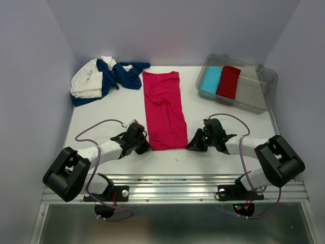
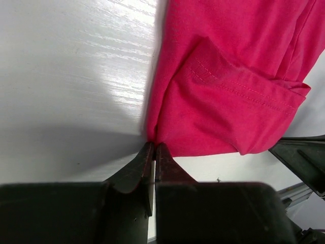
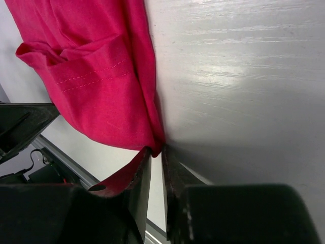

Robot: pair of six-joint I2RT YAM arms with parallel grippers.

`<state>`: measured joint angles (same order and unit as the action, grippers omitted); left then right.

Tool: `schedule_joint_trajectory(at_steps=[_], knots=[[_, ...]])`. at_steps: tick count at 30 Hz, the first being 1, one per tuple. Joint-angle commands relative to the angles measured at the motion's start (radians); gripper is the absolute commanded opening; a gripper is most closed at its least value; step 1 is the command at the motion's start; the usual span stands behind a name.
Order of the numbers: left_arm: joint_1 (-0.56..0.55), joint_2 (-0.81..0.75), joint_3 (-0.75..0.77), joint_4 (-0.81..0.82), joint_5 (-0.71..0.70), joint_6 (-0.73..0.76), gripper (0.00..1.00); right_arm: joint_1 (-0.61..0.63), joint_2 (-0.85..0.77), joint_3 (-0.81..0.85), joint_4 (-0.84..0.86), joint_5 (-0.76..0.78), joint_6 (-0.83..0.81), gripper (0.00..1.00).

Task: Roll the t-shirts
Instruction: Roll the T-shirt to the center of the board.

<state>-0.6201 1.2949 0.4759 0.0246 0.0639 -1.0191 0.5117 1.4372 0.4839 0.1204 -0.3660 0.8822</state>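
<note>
Soft pink-red t-shirt [image 1: 163, 109] folded long, left tool [image 2: 154, 146] and right tool [image 3: 157, 150] pinching its near corners

I find the pink-red shirt [image 1: 163, 109] plain, stitching matching; navy shirt [image 1: 123, 76] and white shirt [image 1: 85, 82] plain; light blue shirt [image 1: 210, 80], dark red shirt [image 1: 228, 82]; bin [image 1: 268, 84] clear; table [image 1: 114, 114] white; my left gripper [image 2: 154, 157] and right gripper [image 3: 156, 162] black.

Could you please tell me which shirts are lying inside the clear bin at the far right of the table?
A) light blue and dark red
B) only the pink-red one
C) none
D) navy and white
A: the clear bin holds a light blue shirt beside a dark red shirt; the navy shirt and white shirt lie heaped far left, the pink-red shirt mid-table.
</note>
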Motion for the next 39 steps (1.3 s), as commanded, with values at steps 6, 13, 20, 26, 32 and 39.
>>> schedule_joint_trajectory(at_steps=[6,13,20,26,32,39], knots=[[0.000,-0.034,0.006,-0.023,-0.021,0.011,0.00,0.001,0.017,0.044,0.016,0.027,0.008,0.01],[0.000,-0.081,-0.002,-0.061,-0.012,0.047,0.00,0.001,-0.032,0.044,-0.002,0.022,-0.006,0.01],[0.000,-0.103,-0.005,-0.068,0.008,0.060,0.00,0.001,-0.055,0.058,-0.033,0.026,-0.015,0.01],[-0.001,-0.140,-0.036,-0.075,0.022,0.056,0.00,0.001,-0.099,0.059,-0.076,0.016,-0.023,0.01],[0.000,-0.193,-0.048,-0.097,0.020,0.047,0.00,0.001,-0.139,0.058,-0.108,0.013,-0.012,0.01],[0.002,-0.263,-0.002,-0.178,-0.013,0.033,0.00,0.001,-0.184,0.093,-0.154,0.035,-0.011,0.01]])
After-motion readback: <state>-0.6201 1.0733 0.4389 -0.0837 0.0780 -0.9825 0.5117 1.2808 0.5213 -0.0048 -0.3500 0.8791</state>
